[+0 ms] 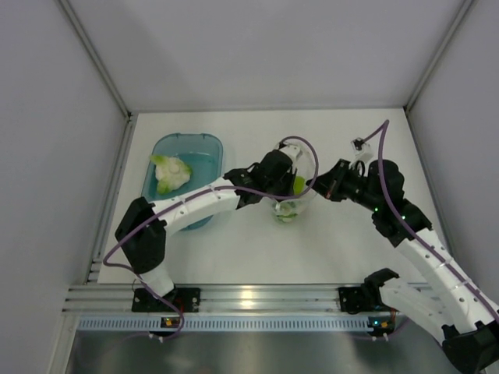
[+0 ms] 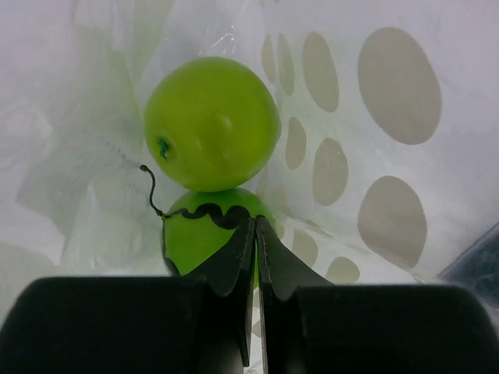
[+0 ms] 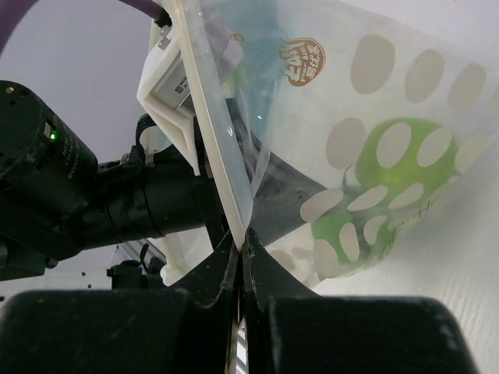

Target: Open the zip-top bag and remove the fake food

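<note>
Top view: the right gripper (image 1: 326,187) holds the bag (image 1: 290,209) up by its rim, probably so that the mouth faces the left gripper (image 1: 292,183), which is inside it. The lump (image 1: 170,173) lies in the tub (image 1: 187,137), well to the left of that gripper.

Left wrist: the left gripper (image 2: 255,222) is all but closed and grips nothing. The striped ball (image 2: 199,234) sits just past its tips, with the lime ball (image 2: 212,123) beyond, both inside the bag (image 2: 374,117).

Right wrist: the right gripper (image 3: 243,234) is clamped on the rim of the bag (image 3: 374,101), which rises from its tips.
</note>
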Controlling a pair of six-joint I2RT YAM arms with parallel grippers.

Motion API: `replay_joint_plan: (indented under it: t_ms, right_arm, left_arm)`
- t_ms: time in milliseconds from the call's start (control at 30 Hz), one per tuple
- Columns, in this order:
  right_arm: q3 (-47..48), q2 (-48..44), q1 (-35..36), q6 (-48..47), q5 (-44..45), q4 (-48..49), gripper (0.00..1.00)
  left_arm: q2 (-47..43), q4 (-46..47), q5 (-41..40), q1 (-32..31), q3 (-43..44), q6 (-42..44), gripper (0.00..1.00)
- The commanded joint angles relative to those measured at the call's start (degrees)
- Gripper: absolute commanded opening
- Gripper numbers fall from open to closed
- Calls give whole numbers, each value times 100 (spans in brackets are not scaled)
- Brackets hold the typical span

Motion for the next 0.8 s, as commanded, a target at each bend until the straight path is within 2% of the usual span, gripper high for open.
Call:
replay_joint_plan:
  t_ms: [0,100,400,567,767]
  right_arm:
    - [-177,-151,89,115,-55,4,0]
    - [-248,-292,80,45,242,-110,0]
    - [-240,-284,89,-334,806,-418,0]
    - [-257,-222,89,-421,920,-383,0]
    - [-187,-81,80,-720,1202,-541,0]
  left_arm:
    - [61,-159,-37,46,341,-216,9]
    - [307,-308,-62,28,438,-190,9]
    - [641,-774,-150,-86,491,179,45]
    - [1010,-1274,-106,-130,745,390,52]
    - [1265,-1829,-45,-253,1097,733,65]
